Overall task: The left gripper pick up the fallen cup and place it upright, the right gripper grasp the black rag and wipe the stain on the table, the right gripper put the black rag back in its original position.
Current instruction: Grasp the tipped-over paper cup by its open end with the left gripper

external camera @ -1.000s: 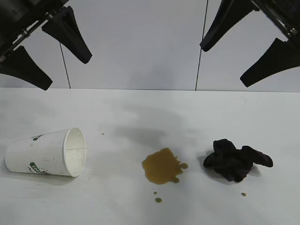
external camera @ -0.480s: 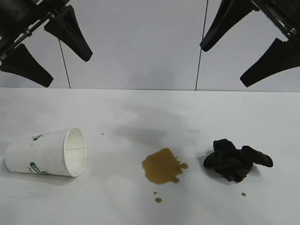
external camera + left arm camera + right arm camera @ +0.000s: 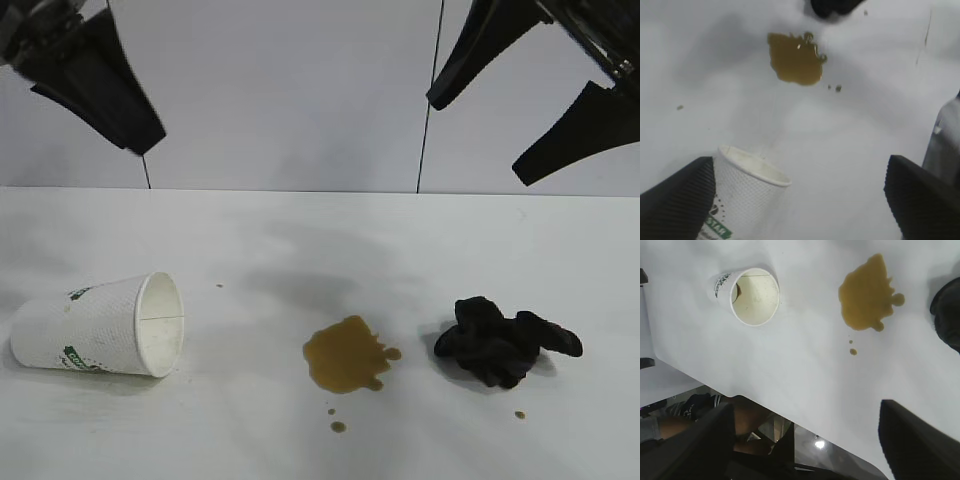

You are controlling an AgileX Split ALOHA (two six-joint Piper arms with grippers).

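The white dimpled cup [image 3: 100,325] lies on its side at the table's [image 3: 300,230] left, mouth toward the amber-brown stain [image 3: 345,355] in the middle. The black rag [image 3: 500,340] lies crumpled right of the stain. My left gripper [image 3: 110,110] hangs high above the cup at the upper left, open and empty. In the left wrist view its fingers [image 3: 677,200] stand wide apart, with the cup [image 3: 745,200] beside one finger and the stain [image 3: 794,57] farther off. My right gripper [image 3: 478,140] hangs open and empty high above the rag. The right wrist view shows the cup [image 3: 747,292], stain [image 3: 867,292] and rag [image 3: 947,315].
A pale grey panelled wall [image 3: 300,90] stands behind the table. Small brown droplets [image 3: 338,426] lie in front of the stain. The right wrist view shows the table's front edge [image 3: 790,415] with dark floor and a person's legs beyond it.
The left gripper has turned; only one finger now shows in the exterior view. The right gripper, cup, rag and stain have not moved.
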